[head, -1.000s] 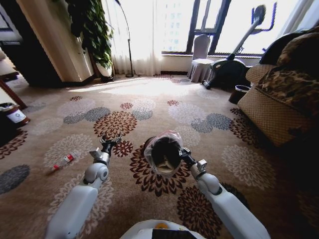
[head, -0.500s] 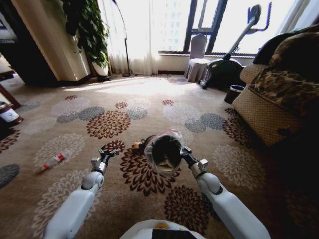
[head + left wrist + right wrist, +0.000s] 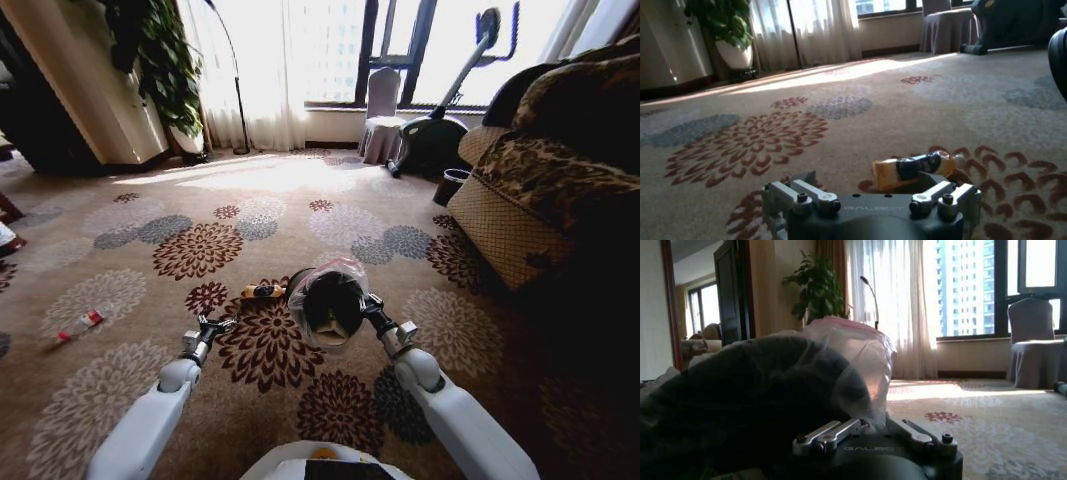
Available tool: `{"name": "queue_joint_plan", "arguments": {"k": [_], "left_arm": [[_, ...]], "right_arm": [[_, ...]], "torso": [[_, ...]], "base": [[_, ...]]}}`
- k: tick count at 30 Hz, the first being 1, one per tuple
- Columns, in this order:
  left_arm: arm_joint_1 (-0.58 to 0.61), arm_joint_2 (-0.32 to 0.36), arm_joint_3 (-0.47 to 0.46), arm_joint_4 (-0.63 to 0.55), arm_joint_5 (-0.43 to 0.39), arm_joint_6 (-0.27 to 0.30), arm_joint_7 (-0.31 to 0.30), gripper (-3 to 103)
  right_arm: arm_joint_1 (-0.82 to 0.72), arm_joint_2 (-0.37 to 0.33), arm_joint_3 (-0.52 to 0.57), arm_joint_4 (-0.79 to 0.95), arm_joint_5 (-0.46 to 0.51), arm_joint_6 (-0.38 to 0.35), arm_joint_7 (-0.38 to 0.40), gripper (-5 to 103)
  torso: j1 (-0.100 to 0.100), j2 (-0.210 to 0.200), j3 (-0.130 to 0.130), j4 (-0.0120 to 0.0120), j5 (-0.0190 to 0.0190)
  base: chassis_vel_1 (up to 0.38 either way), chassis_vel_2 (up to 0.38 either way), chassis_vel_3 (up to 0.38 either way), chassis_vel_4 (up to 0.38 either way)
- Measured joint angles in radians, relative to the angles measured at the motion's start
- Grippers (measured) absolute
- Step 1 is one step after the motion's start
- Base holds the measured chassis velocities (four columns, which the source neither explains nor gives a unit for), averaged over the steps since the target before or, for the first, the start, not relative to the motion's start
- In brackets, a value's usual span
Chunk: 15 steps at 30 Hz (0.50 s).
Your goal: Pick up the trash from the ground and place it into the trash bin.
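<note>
Head view shows the right gripper [image 3: 366, 305] with its jaws clamped on the rim of the trash bin [image 3: 325, 305], held tilted above the patterned carpet [image 3: 300, 220], its mouth facing the camera. The left gripper [image 3: 213, 325] hangs low over the carpet, jaws apart. A yellow-orange bottle [image 3: 262, 291] lies on the floor just ahead of it, beside the bin. A red-capped clear bottle [image 3: 78, 325] lies well apart to the left.

"GALBOT" is stamped on the left gripper [image 3: 870, 192] housing and again, fainter, on the right gripper [image 3: 873, 432] housing; the yellow bottle [image 3: 913, 169] label can't be read
</note>
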Motion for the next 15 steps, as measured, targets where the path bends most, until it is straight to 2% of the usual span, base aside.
{"name": "queue_joint_plan", "arguments": {"k": [4, 7, 15], "left_arm": [[-0.004, 0.007, 0.001, 0.002, -0.015, 0.005, 0.011, 100], [-0.006, 0.014, 0.004, -0.001, -0.069, 0.036, 0.017, 100], [-0.026, 0.039, 0.015, 0.034, -0.004, 0.014, 0.067, 100]], "right_arm": [[0.001, 0.003, 0.000, 0.000, 0.000, 0.003, 0.000, 0], [0.001, 0.002, 0.000, -0.001, 0.000, 0.005, 0.000, 0], [-0.003, -0.004, 0.000, -0.001, 0.000, 0.008, 0.000, 0]], "torso": [[0.000, 0.000, 0.000, -0.0004, 0.0000], [0.000, 0.000, 0.000, -0.0011, 0.0000], [0.000, 0.000, 0.000, -0.0009, -0.0003]], "base": [[-0.014, 0.048, 0.038, -0.038], [-0.084, 0.051, 0.084, -0.068], [-0.170, 0.161, 0.169, -0.168]]}}
